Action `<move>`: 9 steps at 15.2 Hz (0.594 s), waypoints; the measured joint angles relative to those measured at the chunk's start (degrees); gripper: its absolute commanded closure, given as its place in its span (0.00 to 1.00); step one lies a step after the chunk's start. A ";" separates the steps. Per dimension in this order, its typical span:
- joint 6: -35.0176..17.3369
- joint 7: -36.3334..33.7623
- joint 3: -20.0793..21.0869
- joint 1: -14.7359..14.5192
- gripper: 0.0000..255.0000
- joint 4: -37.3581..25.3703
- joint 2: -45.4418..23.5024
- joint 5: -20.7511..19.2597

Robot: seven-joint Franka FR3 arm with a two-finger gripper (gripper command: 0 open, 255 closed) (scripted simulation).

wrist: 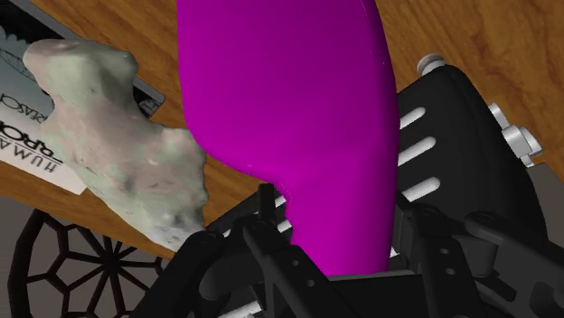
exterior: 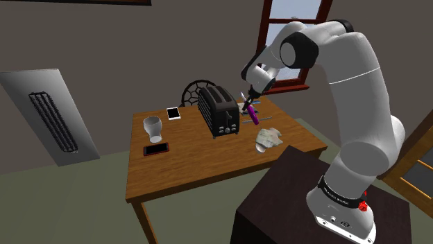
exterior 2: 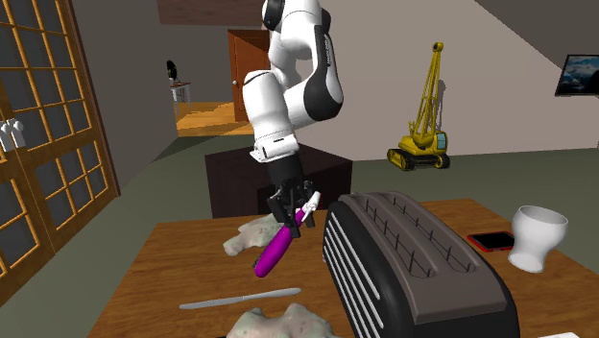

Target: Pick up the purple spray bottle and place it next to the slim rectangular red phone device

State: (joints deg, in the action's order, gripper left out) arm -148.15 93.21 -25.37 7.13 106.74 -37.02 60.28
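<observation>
the tool (exterior 2: 296, 211) clasps the purple spray bottle (exterior 2: 275, 252) at its white head, the bottle tilted and seemingly clear of the tabletop (exterior 2: 163, 278). a black toaster (exterior 2: 413, 274) stands just beside it; beyond lies a red phone (exterior 2: 491, 241), near a white cup (exterior 2: 538, 237).

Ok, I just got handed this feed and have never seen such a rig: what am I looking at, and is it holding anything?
It is a white robot arm on a dark box stand, beside a wooden table. One picture looks down from behind its shoulder, the second faces it across the table, the third looks from a camera on the hand. On the table: a black toaster, a white cup, a red phone, a white flat device and a pale crumpled lump. The black gripper is shut on the purple spray bottle, which hangs tilted above the table beside the toaster; it is the large purple shape in the hand camera.
</observation>
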 measured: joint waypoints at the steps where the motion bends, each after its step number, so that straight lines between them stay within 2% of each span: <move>1: 0.27 -0.44 -0.38 -0.29 1.00 0.34 0.66 -0.54; 9: 3.04 -4.88 -3.53 -2.52 1.00 1.08 4.85 -5.40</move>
State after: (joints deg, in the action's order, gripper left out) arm -145.11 88.33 -28.90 4.60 107.82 -32.17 54.88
